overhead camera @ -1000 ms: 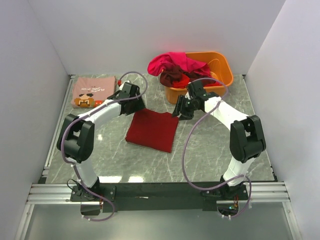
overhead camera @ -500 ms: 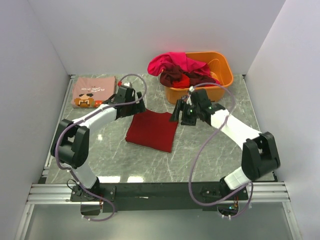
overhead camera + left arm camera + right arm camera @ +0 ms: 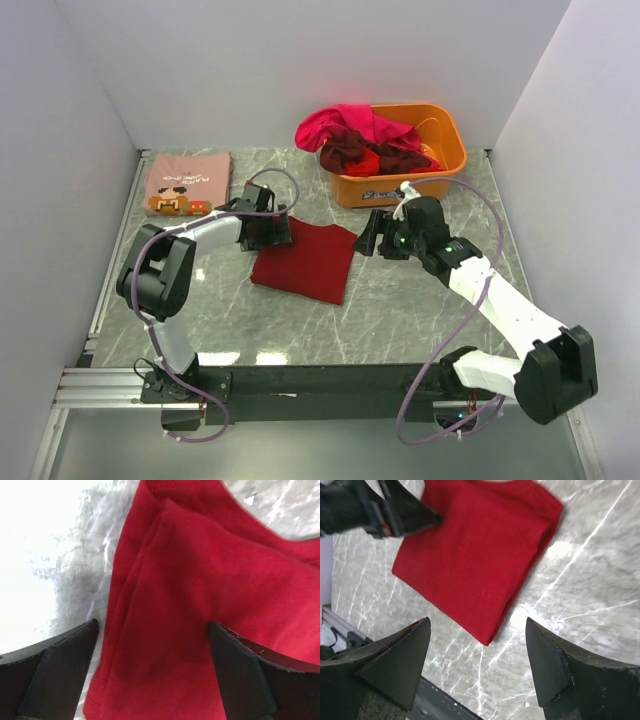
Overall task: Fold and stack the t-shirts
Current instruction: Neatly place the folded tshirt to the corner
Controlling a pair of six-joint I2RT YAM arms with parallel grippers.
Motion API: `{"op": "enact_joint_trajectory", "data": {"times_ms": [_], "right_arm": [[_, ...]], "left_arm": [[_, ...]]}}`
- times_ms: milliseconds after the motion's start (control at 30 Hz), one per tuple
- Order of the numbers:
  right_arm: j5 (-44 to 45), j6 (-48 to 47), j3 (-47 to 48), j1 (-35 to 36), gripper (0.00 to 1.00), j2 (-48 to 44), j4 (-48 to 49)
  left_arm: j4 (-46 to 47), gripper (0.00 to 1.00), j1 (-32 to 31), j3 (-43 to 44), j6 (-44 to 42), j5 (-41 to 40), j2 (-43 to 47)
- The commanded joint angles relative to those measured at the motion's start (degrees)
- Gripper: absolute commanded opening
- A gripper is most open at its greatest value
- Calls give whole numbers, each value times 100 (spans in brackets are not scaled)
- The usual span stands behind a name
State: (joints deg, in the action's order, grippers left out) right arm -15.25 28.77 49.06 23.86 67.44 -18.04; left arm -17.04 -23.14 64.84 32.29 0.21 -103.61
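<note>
A plain dark red t-shirt [image 3: 305, 262] lies folded in a rectangle at the middle of the table. My left gripper [image 3: 278, 232] is open and low over the shirt's far left corner. In the left wrist view the red cloth [image 3: 200, 605] fills the space between the open fingers [image 3: 55, 675]. My right gripper [image 3: 371, 238] is open and empty, just off the shirt's far right corner. The right wrist view shows the shirt [image 3: 475, 555] beyond the spread fingers [image 3: 570, 665]. A folded dusty pink tee with a pixel print [image 3: 186, 183] lies at the far left.
An orange tub [image 3: 440, 170] stands at the back right, with magenta [image 3: 345, 125], maroon [image 3: 343, 152] and red tees heaped in it and over its left rim. White walls close in the table on three sides. The left arm's fingers show in the right wrist view [image 3: 385, 510].
The left gripper has come down and forward onto the red shirt's far left corner. The right arm has stretched out to the right, and its gripper has shifted slightly right of the shirt.
</note>
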Motion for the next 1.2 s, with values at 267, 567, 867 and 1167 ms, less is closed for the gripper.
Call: {"op": "enact_joint_trajectory", "data": {"times_ms": [267,567,867,1167], "right_arm": [[715,-390,-98,-21,83,-609,-120],[962,-539,-221,-30,83,-811,-94],[1269,-715,-371,-30,83,-1110,-68],[1480,-961,-432,-65,83,-1189,-129]], "left_arm": [[-519,90,-191,-94,40,-704,-431],[-1195,63,-665,108,418,-1664,-1073],[-1608,1,-727,555,585,-2243,-1355],[-1865,1,-517,1750,121,-4177,-1311]]}}
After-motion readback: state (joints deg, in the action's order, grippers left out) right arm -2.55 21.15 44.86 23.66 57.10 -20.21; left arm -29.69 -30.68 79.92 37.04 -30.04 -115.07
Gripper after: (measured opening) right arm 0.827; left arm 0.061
